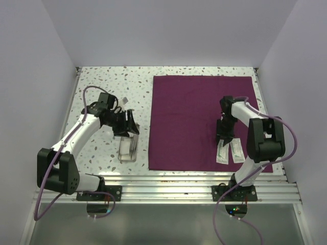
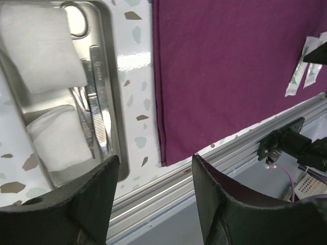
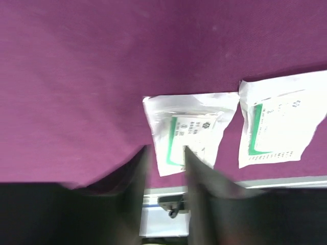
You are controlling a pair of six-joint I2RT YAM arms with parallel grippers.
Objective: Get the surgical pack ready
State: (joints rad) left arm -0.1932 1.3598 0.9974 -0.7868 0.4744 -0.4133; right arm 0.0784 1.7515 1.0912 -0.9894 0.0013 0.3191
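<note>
The dark magenta cloth [image 1: 204, 120] lies spread flat on the right half of the table. The small steel tray [image 1: 126, 149] sits left of it and holds two white gauze squares [image 2: 41, 46], tweezers [image 2: 99, 102] and scissors [image 2: 76, 20]. My left gripper [image 1: 127, 125] is open and empty, just above the tray's far end; in the left wrist view [image 2: 156, 168] its fingers frame the table's front rail. My right gripper [image 1: 224, 139] is open over the cloth's near right part. In the right wrist view [image 3: 166, 158] it is blurred, with its fingers either side of a white packet's [image 3: 189, 132] corner.
A second white packet [image 3: 278, 122] lies right of the first, both on the cloth near its front edge [image 1: 237, 150]. A small white and dark object [image 1: 122, 100] lies on the speckled table behind the left gripper. Aluminium rails [image 1: 168, 184] run along the front. White walls enclose the table.
</note>
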